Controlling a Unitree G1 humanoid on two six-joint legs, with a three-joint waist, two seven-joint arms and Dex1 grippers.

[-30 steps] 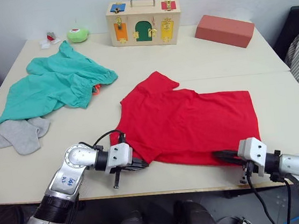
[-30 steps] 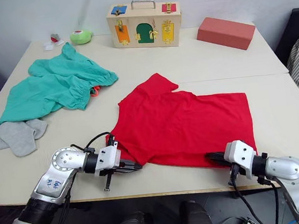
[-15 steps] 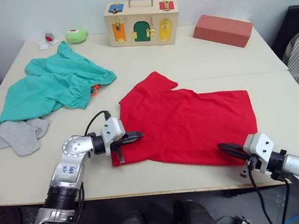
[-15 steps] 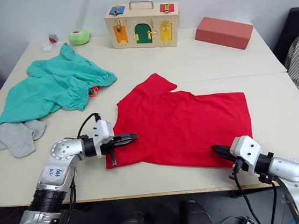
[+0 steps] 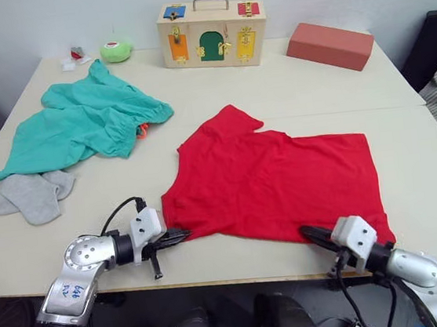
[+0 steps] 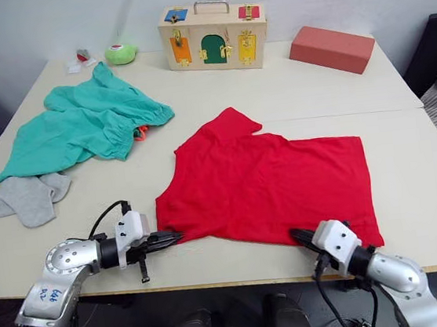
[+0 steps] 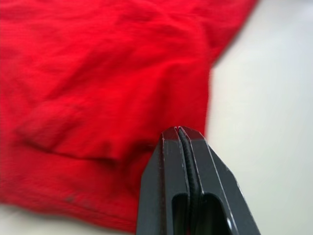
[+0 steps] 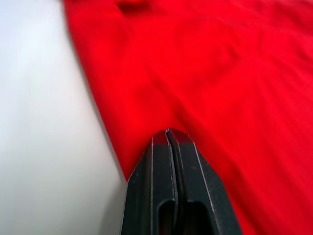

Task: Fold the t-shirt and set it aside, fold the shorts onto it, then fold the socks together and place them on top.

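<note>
The red t-shirt (image 5: 271, 177) lies spread flat in the middle of the table, one sleeve pointing to the back. My left gripper (image 5: 178, 234) lies low on the table with its fingers shut, tips touching the shirt's near-left corner (image 7: 161, 98). At the shirt's near hem, right of centre, my right gripper (image 5: 307, 233) is shut too, its tip at the cloth's edge (image 8: 146, 98). No cloth shows between either pair of fingers. The teal shorts (image 5: 79, 120) lie crumpled at the back left. The grey socks (image 5: 29, 195) lie in front of them.
A wooden latch box (image 5: 212, 24) stands at the back centre, a red-brown block (image 5: 328, 45) at the back right, a small green toy (image 5: 116, 50) at the back left. Both grippers lie close to the table's front edge (image 5: 239, 275).
My left gripper moved across from the shirt's left side to its near-left corner by the table's front. My right gripper slid left along the near hem.
</note>
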